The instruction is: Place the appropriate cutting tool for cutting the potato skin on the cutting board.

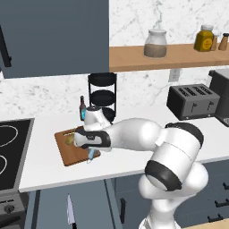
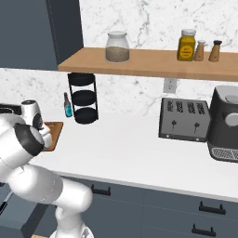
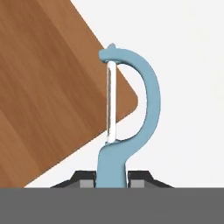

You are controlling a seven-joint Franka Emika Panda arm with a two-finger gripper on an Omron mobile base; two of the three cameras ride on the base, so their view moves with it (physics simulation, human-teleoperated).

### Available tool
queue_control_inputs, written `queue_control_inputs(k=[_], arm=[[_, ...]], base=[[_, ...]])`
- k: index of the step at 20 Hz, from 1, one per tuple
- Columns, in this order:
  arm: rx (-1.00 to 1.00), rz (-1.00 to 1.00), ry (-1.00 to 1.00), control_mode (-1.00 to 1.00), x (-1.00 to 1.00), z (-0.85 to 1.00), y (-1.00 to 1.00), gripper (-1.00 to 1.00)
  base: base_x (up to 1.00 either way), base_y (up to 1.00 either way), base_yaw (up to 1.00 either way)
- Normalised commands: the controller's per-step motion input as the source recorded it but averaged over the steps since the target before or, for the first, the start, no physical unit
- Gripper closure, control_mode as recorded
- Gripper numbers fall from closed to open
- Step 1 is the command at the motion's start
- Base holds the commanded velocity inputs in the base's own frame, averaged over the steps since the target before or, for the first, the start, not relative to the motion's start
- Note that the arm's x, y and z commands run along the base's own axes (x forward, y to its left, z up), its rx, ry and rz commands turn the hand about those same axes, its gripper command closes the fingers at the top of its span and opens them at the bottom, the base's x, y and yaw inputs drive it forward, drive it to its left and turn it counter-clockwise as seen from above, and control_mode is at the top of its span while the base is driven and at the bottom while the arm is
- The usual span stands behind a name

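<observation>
The bench [image 1: 120, 156] runs white along the marble wall, with a hob at its left end, and the arm [image 1: 134, 134] is bent low across it toward that end, its hand hanging over the near right corner of the board [image 1: 67, 150]. The board lies close to the hob, angled a little on the bench, and in the right base view its brown edge [image 2: 55, 132] peeps out from behind the arm's elbow. A toaster [image 1: 193, 100] and a dark three-tier rack [image 1: 102, 96] stand back by the wall, well clear of the work, with a small bottle [image 1: 82, 107] just beside the rack. The knife [image 1: 70, 210] is down low in front of the cabinets, off the bench altogether and well apart from the hand; it looks like the tool passed over, since a peeler suits potato skin better. The potato [image 1: 69, 139] sits on the board near its far edge, just beside the hand. The claw [image 3: 112, 175] is clamped on the peeler [image 3: 131, 100] by the handle, one dark tip on each side of it, so the looped head points away from the hand. Seen from the hand, that head hangs above the board's rounded corner [image 3: 52, 87], half over wood and half over white bench. I would guess it needs to go further in over the board before it is let go, or it may land on the edge.
</observation>
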Motion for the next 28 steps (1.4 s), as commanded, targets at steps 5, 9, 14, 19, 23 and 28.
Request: queue_control_inputs(k=[5,9,14,19,23,28], arm=[[-0.01,-0.01,0.04,-1.00,0.51,-0.15,0.00,1.00],[0.00,0.00,0.05,-1.00,0.37,-0.24,0.19,1.00],[0.00,0.00,0.01,-1.00,0.25,-0.22,0.45,1.00],[0.00,0.00,0.00,-1.00,0.25,-0.15,0.36,1.00],[0.00,0.00,0.05,-1.00,0.11,-0.26,0.09,-1.00],[0.00,0.00,0.06,-1.00,0.00,-0.22,0.01,-1.00]], base=[[0.00,0.00,0.00],[0.00,0.00,0.00],[0.00,0.00,0.00],[0.00,0.00,0.00],[0.00,0.00,0.00],[0.00,0.00,0.00]])
